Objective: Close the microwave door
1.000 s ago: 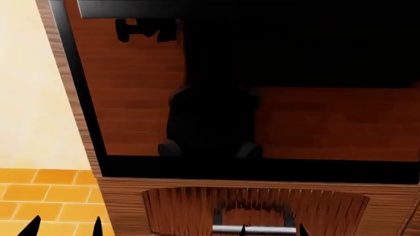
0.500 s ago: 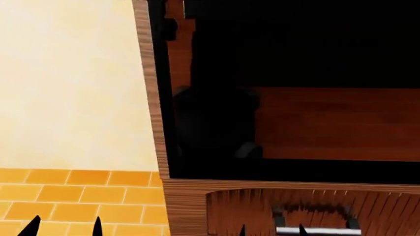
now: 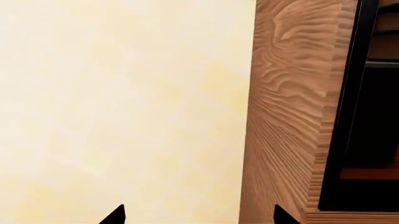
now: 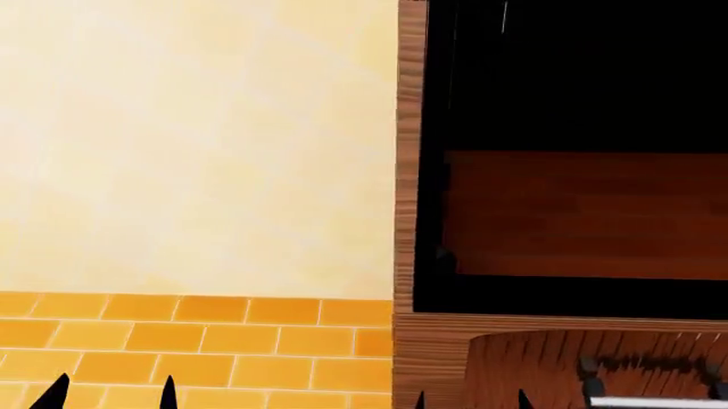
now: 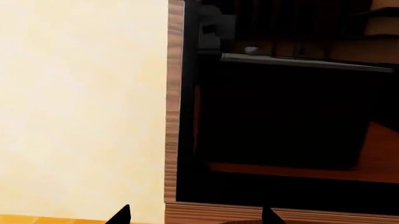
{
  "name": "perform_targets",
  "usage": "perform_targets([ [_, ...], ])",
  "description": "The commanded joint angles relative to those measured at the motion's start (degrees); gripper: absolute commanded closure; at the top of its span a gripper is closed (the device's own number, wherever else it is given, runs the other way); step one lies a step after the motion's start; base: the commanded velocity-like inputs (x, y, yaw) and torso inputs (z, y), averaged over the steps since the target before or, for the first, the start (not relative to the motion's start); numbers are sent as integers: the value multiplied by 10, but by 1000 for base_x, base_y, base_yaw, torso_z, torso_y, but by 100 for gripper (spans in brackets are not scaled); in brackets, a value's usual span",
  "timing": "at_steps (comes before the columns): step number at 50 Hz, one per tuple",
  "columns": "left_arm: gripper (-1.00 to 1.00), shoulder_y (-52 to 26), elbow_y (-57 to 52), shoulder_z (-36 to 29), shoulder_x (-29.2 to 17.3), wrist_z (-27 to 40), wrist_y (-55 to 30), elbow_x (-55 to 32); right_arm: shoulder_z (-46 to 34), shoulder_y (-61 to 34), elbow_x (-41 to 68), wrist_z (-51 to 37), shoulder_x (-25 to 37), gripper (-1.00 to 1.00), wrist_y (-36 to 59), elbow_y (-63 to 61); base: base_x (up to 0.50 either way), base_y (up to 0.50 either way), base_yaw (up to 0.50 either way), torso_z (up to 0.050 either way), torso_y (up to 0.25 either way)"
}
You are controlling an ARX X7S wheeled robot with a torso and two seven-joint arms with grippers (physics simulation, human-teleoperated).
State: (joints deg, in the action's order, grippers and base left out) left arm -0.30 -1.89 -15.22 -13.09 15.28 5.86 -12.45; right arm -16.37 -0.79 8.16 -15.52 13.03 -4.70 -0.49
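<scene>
Glossy black microwave door (image 4: 569, 213), reddish-brown reflections, framed by wood-grain cabinet strip (image 4: 407, 170); cream wall (image 4: 193, 145), orange tiles (image 4: 193, 341) beside. Left gripper (image 4: 112, 394), right gripper (image 4: 470, 400): fingertips spread, holding nothing.

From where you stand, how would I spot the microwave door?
Find the pale cream wall above the orange tiles. To its right runs a thin upright wood strip, and just past that is the microwave door. It is the only glossy black panel, mirroring reddish-brown wood.

All three views close, facing the microwave door (image 4: 569, 213) and wall (image 4: 193, 145), both shared.
</scene>
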Motion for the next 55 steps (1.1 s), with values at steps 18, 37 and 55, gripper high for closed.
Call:
perform_targets([
  [18, -100, -2, 0, -6, -5, 8, 0, -6, -19, -11, -26, -25, 6, -100, 36, -2, 0, 67, 0, 0, 0],
  [37, -100, -2, -2, -10, -7, 15, 0, -8, -61, 57, -208, -32, 60, -100, 164, -426, 0, 0, 0, 0, 0],
  [55, -100, -5, -3, -15, -11, 17, 0, -13, -114, -77, -427, 210, -130, -100, 248, -595, 0, 0, 0, 0, 0],
])
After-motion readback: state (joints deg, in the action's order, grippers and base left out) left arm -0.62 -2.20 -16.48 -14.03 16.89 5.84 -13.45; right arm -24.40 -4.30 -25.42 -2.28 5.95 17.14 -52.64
